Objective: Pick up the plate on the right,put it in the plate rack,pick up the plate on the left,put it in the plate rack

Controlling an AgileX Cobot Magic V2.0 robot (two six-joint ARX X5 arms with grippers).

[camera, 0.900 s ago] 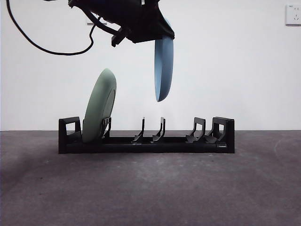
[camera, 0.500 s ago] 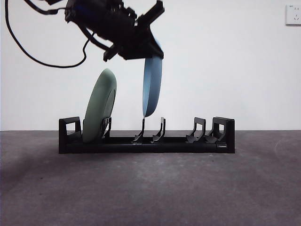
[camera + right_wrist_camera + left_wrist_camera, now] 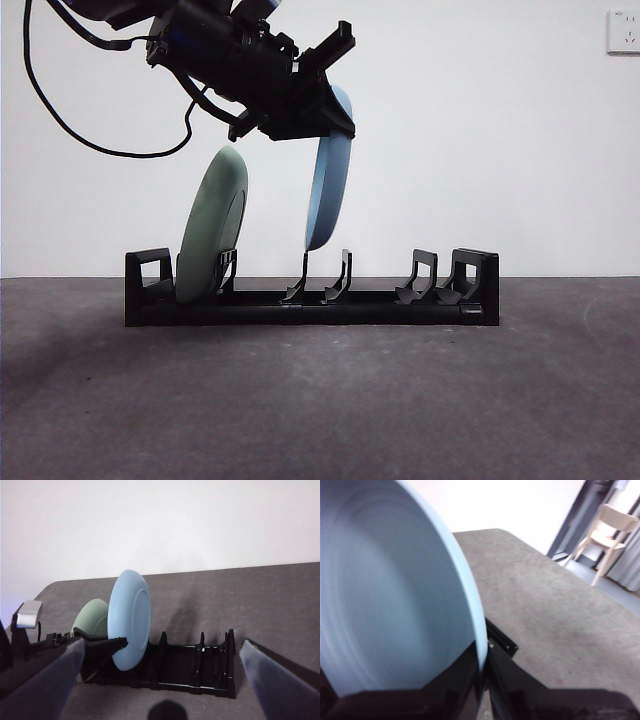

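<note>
A light blue plate (image 3: 328, 190) hangs tilted over the plate rack (image 3: 400, 305), its lower edge just above the middle dividers and its top leaning right. My left gripper (image 3: 320, 120) is shut on its upper rim; the left wrist view shows the jaws pinching the blue plate (image 3: 395, 605) at its edge. A green plate (image 3: 212, 225) stands in the rack's left slot. In the right wrist view, my right gripper (image 3: 162, 647) is open and held back from the rack (image 3: 200, 672), facing the blue plate (image 3: 130, 620) and the green plate (image 3: 90, 617).
A black cable (image 3: 60, 110) loops down from the left arm. A wall socket (image 3: 622, 30) sits at the upper right. Beyond the table's edge stands a wooden chair (image 3: 610, 530). The two right-hand rack slots hold nothing.
The left gripper carried the blue plate left and down to the middle dividers, then tipped its top to the right. The green plate and rack stayed put.
</note>
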